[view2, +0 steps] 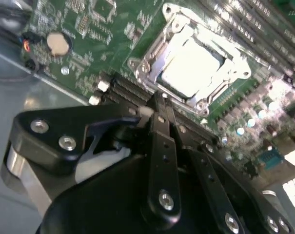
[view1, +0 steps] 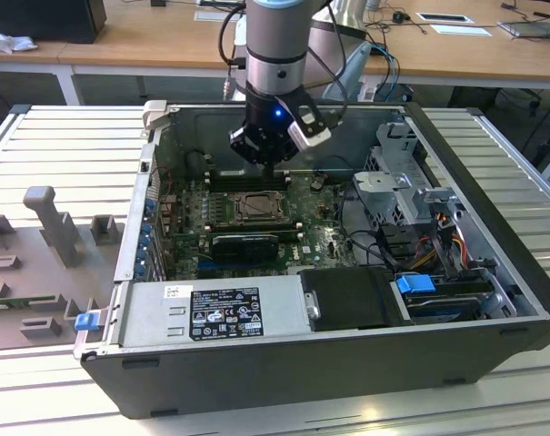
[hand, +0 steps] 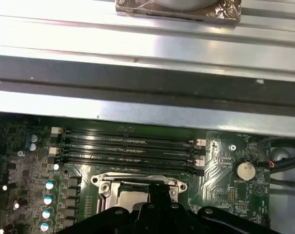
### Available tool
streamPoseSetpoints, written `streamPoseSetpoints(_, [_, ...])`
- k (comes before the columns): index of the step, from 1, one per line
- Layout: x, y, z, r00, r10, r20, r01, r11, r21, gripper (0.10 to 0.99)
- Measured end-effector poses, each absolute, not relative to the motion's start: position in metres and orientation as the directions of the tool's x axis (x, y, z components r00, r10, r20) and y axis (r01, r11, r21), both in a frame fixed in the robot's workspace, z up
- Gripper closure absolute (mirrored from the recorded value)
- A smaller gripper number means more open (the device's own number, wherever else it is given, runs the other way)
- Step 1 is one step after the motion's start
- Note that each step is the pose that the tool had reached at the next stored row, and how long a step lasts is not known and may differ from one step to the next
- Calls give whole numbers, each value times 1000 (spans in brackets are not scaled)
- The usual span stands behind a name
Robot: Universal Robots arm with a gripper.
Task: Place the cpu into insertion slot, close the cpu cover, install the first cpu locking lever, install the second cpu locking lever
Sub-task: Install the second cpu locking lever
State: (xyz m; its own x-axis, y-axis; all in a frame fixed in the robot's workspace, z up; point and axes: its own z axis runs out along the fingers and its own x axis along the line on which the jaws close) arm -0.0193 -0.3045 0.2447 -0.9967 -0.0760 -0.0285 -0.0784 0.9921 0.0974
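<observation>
Ribbed metal bench [view1: 56,145] carrying the open computer case [view1: 347,363].

From my station, the exterior view shows the pale slatted bench running under the dark case, which lies on its side directly on the slats. To the exterior view's left of the case, a grey moulded fixture tray [view1: 38,263] with upright blocks rests flat on the same bench, just beside the case wall. A wooden desk [view1: 165,45] stands behind.
</observation>
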Motion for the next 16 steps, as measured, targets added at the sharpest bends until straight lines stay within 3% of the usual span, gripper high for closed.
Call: streamPoseSetpoints(16, [-19,-320,245,-997,-76,-28,-78,992,97,980])
